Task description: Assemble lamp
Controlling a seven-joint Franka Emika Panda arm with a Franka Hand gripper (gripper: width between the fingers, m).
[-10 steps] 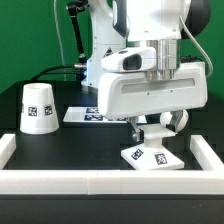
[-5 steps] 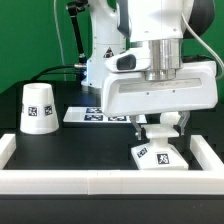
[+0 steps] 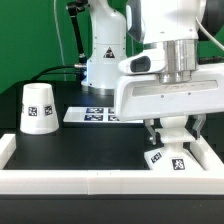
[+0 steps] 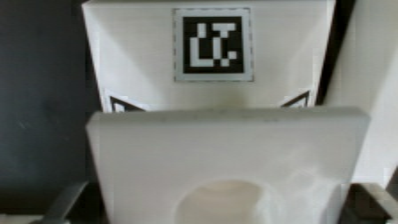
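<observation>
The lamp base [image 3: 168,158], a flat white square with tags, is at the front on the exterior view's right, close to the white rail. My gripper [image 3: 168,134] is directly above it, shut on the base's upright post. In the wrist view the base plate [image 4: 210,100] with its tag fills the upper half of the frame. The post's block [image 4: 222,150] sits between my dark fingertips [image 4: 59,205], with my gripper [image 4: 222,208] closed around it. The tapered shade [image 3: 38,107] stands upright on the exterior view's left, apart from the gripper. The bulb is partly in view behind the post.
The marker board [image 3: 88,113] lies behind the middle of the black table. A white rail border [image 3: 60,181] runs along the front and both sides; its right part [image 3: 206,152] is next to the base. The arm's pedestal [image 3: 105,60] stands at the back.
My gripper has moved toward the exterior view's right and slightly forward, carrying the lamp base with it toward the right rail. The shade has not moved.
</observation>
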